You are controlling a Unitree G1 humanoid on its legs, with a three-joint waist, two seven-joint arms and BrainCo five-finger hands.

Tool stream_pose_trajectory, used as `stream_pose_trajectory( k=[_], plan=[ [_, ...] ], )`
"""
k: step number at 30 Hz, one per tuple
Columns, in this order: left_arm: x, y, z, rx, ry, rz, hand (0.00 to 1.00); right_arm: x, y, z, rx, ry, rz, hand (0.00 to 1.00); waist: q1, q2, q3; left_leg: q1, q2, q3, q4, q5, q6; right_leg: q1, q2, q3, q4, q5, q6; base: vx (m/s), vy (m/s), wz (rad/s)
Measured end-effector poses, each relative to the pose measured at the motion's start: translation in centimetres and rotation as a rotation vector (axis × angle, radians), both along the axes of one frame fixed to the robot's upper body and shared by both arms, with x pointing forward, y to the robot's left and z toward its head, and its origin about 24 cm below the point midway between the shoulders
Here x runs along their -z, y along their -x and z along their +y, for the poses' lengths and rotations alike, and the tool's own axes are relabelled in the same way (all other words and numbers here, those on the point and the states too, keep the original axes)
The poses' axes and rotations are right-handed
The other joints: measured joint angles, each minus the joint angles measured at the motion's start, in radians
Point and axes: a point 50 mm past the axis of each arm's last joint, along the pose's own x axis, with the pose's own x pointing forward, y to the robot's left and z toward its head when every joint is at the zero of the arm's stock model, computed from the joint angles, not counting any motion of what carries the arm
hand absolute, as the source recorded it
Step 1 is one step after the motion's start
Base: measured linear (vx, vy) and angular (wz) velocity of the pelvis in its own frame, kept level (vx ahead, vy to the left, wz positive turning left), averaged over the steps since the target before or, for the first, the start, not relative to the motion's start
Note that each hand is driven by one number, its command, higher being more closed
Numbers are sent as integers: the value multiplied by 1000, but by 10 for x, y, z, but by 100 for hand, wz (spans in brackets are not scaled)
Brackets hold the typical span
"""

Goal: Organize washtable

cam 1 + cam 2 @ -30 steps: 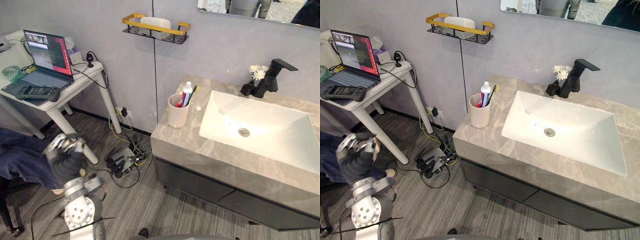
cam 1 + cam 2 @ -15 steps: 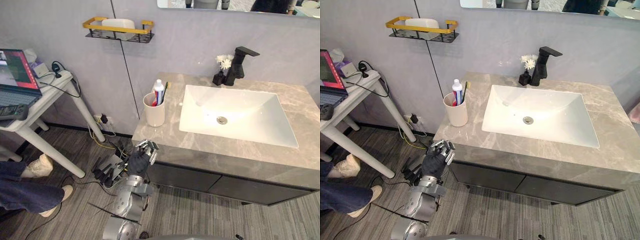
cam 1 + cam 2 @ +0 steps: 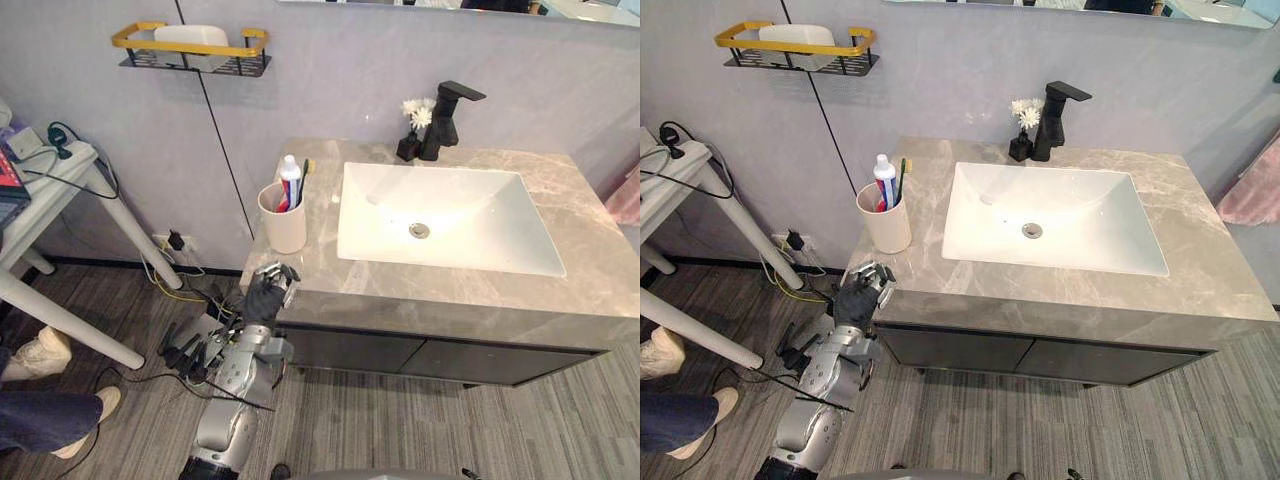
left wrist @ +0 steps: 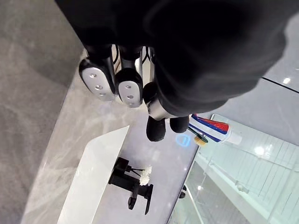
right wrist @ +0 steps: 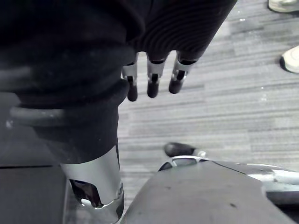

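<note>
**Spotter:** Where is your left hand against the counter?

**Me:** I have the left hand (image 3: 268, 290) at the front left corner of the counter (image 3: 330, 292), about level with its edge. I cannot tell whether it touches the stone. Its fingers are loosely bent, pinching nothing.

**Spotter:** And the thing to tidy?

**Me:** My guess is the cup (image 3: 283, 218). It stands upright near the counter's left edge, just beside the basin (image 3: 372, 200). From the hand it lies almost straight ahead and higher up. The toothpaste tube (image 3: 290, 180) and toothbrush (image 3: 306, 172) stand in it, long axes near vertical, leaning slightly toward the basin.

**Spotter:** Is the right hand any use?

**Me:** The right hand (image 5: 152, 79) hangs low over the floor, fingers straight and slack, empty. The left is far nearer, so I'd take the cup with the left.

**Spotter:** What about room?

**Me:** I'd need to rise over the front edge before going forward, or the fingers may catch the stone. There is bare counter between hand and cup. The counter ends close on the cup's left, so a nudge that way risks a fall, and the basin rim hems in its right. The faucet (image 3: 445, 115) and flower vase (image 3: 410, 125) sit at the back, well apart, and the wall shelf (image 3: 190, 45) is high above the cup's left side
</note>
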Motion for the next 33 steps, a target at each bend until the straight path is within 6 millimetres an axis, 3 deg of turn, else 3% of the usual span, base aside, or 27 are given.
stream_pose_trajectory(
  k=[8,18,23,33],
  plan=[
    [-4,-10,5,-47,-57,-17,100,-2,-8,2,-6,-4,-36,0,-3,-16,9,-1,0,22,-8,0,0,-18,-1,23,-1,5,-1,-8,0,-8],
    [-27,-33,0,-54,-60,-93,100,-9,-26,9,-45,-25,-118,0,-6,-37,49,-22,-3,61,-7,-1,2,-65,-3,62,-1,23,-5,-14,-1,-11],
    [-29,-40,-1,-58,-66,-95,100,-11,-32,9,-46,-26,-149,0,-24,-36,58,-32,-3,73,-3,-3,4,-81,-3,78,-1,27,-8,-10,-7,-8],
    [-34,-43,3,-89,-59,-109,100,-16,-40,10,-55,-38,-194,0,-31,-31,85,-57,-6,102,17,-9,12,-115,-5,104,-1,43,-14,-32,-12,-9]
  ],
)
